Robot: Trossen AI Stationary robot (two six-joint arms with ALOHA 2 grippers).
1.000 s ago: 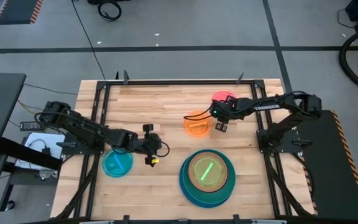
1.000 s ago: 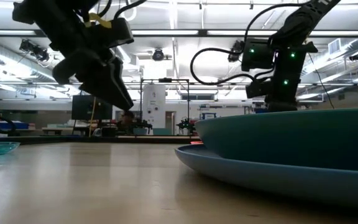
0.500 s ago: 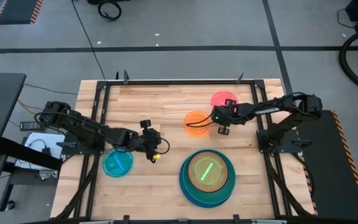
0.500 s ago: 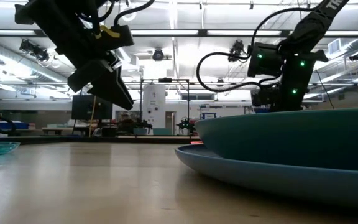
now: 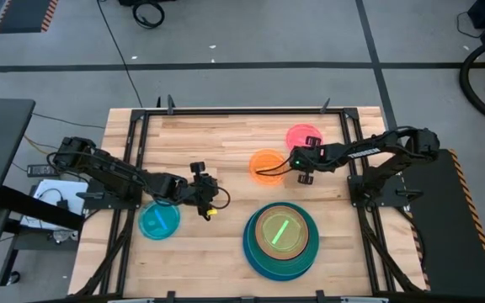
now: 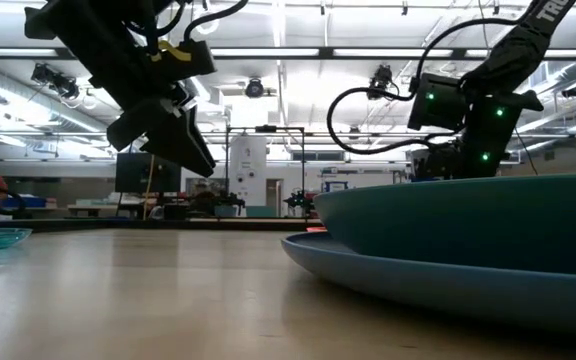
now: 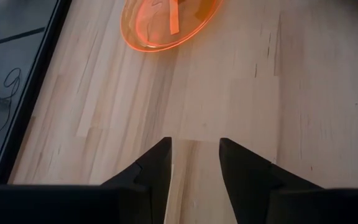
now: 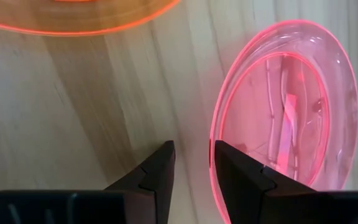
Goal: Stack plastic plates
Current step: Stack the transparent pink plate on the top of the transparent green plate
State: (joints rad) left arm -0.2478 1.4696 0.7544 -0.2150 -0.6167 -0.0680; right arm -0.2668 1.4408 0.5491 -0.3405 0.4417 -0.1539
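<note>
Right end effector point(image 8: 191, 163), fingers slightly apart, hovers between translucent pink round plastic plate point(image 8: 297, 112) and translucent orange round plastic plate point(image 5: 267, 166). Left end effector point(image 7: 194, 158), fingers apart, hovers above wooden tabletop point(image 5: 209, 139).

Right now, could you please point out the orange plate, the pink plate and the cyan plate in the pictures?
orange plate point(image 5: 266, 165): high view, centre of its flat inside.
pink plate point(image 8: 303, 118): right wrist view, middle of its translucent inside.
cyan plate point(image 5: 159, 220): high view, centre of its flat inside.
</note>
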